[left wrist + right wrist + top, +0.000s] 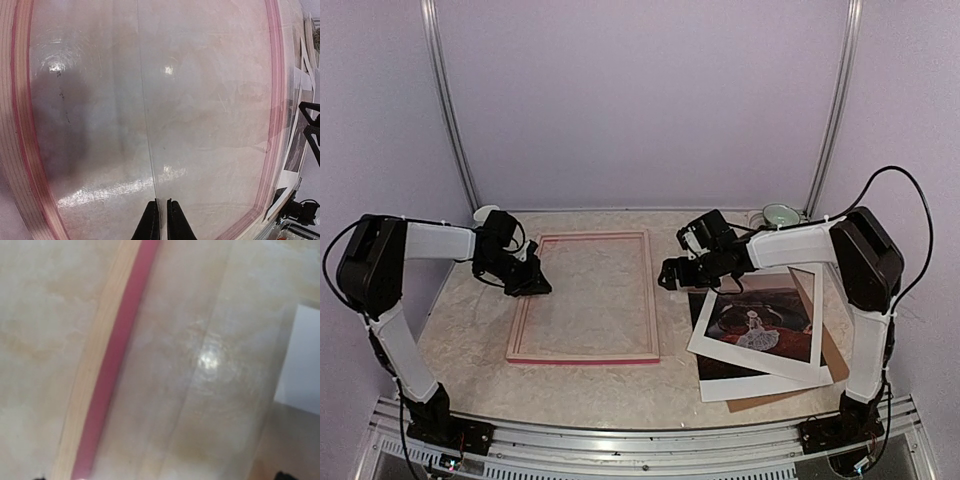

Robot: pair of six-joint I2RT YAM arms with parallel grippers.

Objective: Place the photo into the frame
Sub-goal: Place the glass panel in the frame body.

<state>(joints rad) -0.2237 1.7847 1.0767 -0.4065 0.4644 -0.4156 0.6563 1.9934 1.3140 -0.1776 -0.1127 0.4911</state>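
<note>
Nearest, the photo (760, 322), a dark reddish-brown print with a small white figure and a white border, lies tilted on a white sheet (740, 385) and a brown board (832, 368) at the right of the tabletop (470, 345). Its left corner is near the frame (582, 357). The frame lies flat left of centre, with thin pink rails and a glossy clear sheet (210, 115) inside; bare tabletop runs along its near and left edges. The left hand (532, 284) sits at the left rail, fingers (150, 220) pressed almost together. The right hand (669, 272) hovers just beside the right rail, tips spread wide.
</note>
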